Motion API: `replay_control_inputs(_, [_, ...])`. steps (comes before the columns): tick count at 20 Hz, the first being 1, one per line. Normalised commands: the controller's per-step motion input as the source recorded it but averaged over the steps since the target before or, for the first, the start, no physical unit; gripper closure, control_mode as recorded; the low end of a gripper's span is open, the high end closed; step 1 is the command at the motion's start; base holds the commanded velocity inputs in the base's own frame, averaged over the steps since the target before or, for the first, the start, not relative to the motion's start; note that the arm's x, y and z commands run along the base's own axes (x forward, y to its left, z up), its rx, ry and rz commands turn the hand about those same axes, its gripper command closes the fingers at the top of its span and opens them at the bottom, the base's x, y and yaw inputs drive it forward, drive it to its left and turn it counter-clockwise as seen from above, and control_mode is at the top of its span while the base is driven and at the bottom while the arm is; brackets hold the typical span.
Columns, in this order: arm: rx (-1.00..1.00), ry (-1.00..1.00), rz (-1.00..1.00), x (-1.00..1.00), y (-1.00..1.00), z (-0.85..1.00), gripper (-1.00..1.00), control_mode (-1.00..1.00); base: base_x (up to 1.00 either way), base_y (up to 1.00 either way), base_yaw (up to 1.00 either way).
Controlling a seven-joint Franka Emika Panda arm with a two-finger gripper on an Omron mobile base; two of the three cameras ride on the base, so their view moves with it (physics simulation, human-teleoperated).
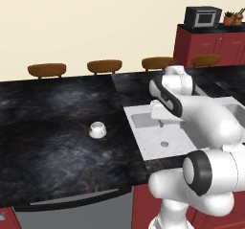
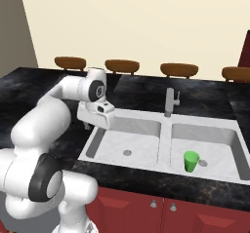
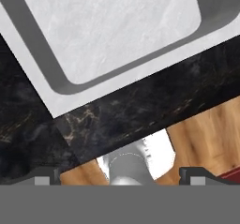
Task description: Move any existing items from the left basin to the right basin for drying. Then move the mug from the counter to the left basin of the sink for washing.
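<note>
— Two basins, so what's in each?
— The left basin [image 2: 141, 144] holds nothing but its drain [image 2: 127, 152]. The green cup [image 2: 191, 161] stands upright on the floor of the right basin [image 2: 229, 142], near that basin's drain.
— And the mug [image 1: 97, 129]?
— Upright on the black table [image 1: 52, 127], well apart from the sink [image 1: 143, 146] and to its left in the left base view.
— Where's the gripper [image 2: 87, 125]?
— Hanging over the sink's left rim, beside the left basin, pointing down. The hand view looks down on that basin's corner [image 3: 70, 80] and the table edge.
— The fingers [image 3: 43, 175]?
— Spread wide, released, nothing between them.
— Anything else?
— The faucet [image 2: 169, 101] stands behind the divider between the basins, and four stools [image 2: 122, 65] line the table's far side.
</note>
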Motion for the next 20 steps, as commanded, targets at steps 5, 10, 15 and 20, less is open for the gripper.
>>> replay_control_inputs(5, [0.00,0.00,0.07,0.00,0.61,0.04,-1.00,-1.00,0.00,0.00,0.00])
replay_control_inputs(10, [0.00,0.00,0.08,0.00,0.58,0.00,-1.00,-1.00,0.00,0.00,0.00])
replay_control_inputs(15, [0.00,-0.02,0.09,0.00,0.49,0.00,-1.00,-1.00,0.00,0.00,0.00])
replay_control_inputs(20, [0.00,-0.06,0.11,0.00,0.44,0.00,-1.00,-1.00,0.00,0.00,0.00])
